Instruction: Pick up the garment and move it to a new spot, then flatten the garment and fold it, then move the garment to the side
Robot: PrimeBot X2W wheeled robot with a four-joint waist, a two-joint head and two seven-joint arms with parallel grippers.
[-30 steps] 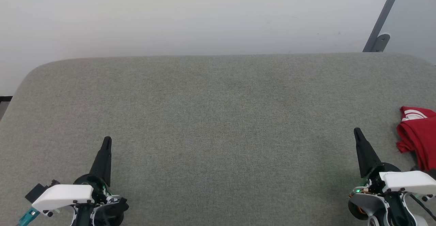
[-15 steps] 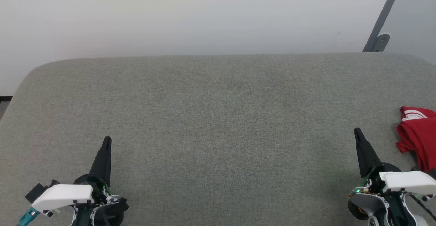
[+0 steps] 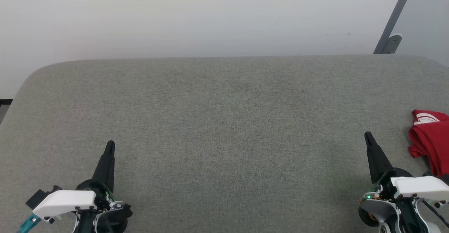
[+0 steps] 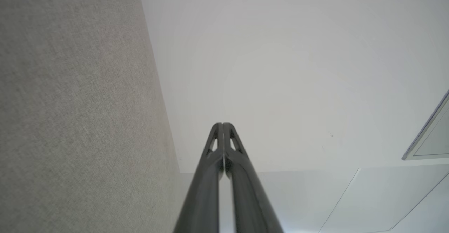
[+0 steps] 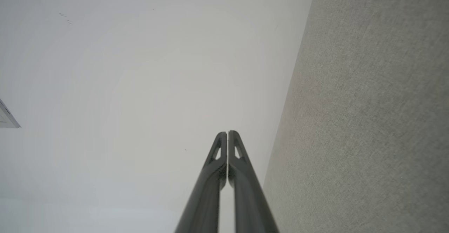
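The garment [image 3: 432, 141] is a crumpled red heap with a bit of white striped trim, lying at the far right edge of the grey fabric table [image 3: 224, 113], partly cut off by the head view's border. My right gripper [image 3: 368, 135] rests at the lower right, just left of the garment and apart from it, fingers pressed together and empty. My left gripper [image 3: 110, 144] rests at the lower left, far from the garment, also shut and empty. Each wrist view shows its own gripper, left [image 4: 222, 124] and right [image 5: 227, 133], with tips touching and nothing between them.
The grey table has rounded far corners and a pale wall behind it. A grey metal strut [image 3: 393, 22] leans at the upper right beyond the table. The table's left edge drops off near a dark floor strip [image 3: 5, 102].
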